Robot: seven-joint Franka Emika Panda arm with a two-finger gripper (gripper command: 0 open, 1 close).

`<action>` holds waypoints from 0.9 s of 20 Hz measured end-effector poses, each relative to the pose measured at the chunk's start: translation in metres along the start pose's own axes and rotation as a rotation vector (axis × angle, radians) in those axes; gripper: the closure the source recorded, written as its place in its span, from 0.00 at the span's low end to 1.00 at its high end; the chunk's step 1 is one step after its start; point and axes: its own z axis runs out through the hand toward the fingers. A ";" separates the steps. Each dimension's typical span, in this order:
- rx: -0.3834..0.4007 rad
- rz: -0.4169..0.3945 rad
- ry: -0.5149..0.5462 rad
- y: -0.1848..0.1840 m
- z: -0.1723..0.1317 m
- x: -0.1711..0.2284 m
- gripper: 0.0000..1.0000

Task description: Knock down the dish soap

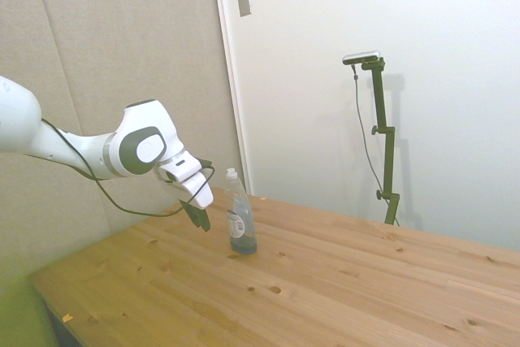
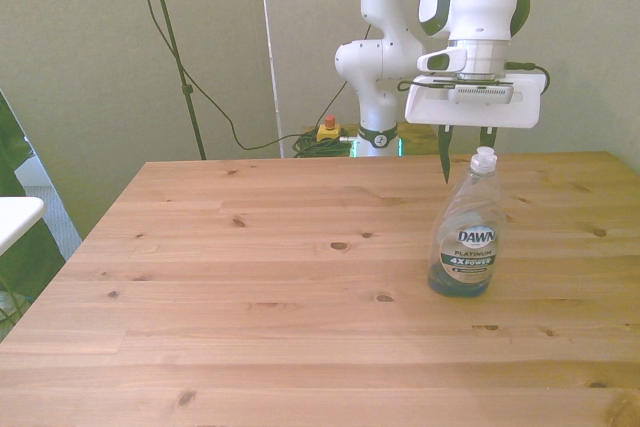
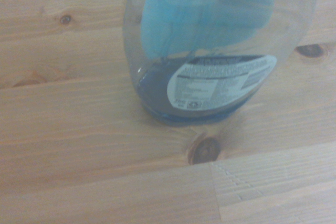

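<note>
The dish soap, a slim clear plastic bottle with a white cap and a blue-and-white label [image 2: 465, 237], stands upright on the big table.

The wide wooden table with pale planks and dark knots [image 2: 250, 287] is the biggest thing here. The bottle stands on it toward the front view's right, about halfway across the top.

Next comes the white robot arm with grey joints [image 1: 97, 148]. In the side view it reaches in over the table's edge, and a thin black cable hangs in a loop under it.

At its end is the white two-finger gripper with dark fingers [image 2: 466, 152]. It hangs just behind the top of the bottle, up near the cap. The two fingers [image 2: 445, 157] point down and stand apart, holding nothing. I cannot tell if they touch the bottle.

The bottle has a little blue liquid [image 3: 173, 111] at the bottom. From close by, the back of the bottle shows a small white label with tiny print [image 3: 220, 80].
</note>
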 end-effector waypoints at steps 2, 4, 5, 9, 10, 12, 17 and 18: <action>-0.002 0.011 0.009 -0.008 0.004 0.008 1.00; 0.001 0.018 0.015 -0.016 0.006 0.016 1.00; 0.002 0.021 0.021 -0.020 0.007 0.019 1.00; 0.014 0.031 0.040 -0.040 0.003 0.033 1.00; 0.014 0.035 0.048 -0.045 0.003 0.037 1.00; 0.015 0.046 0.069 -0.055 0.006 0.048 1.00; 0.032 0.084 0.096 -0.084 0.023 0.073 1.00; 0.040 0.087 0.101 -0.089 0.025 0.077 1.00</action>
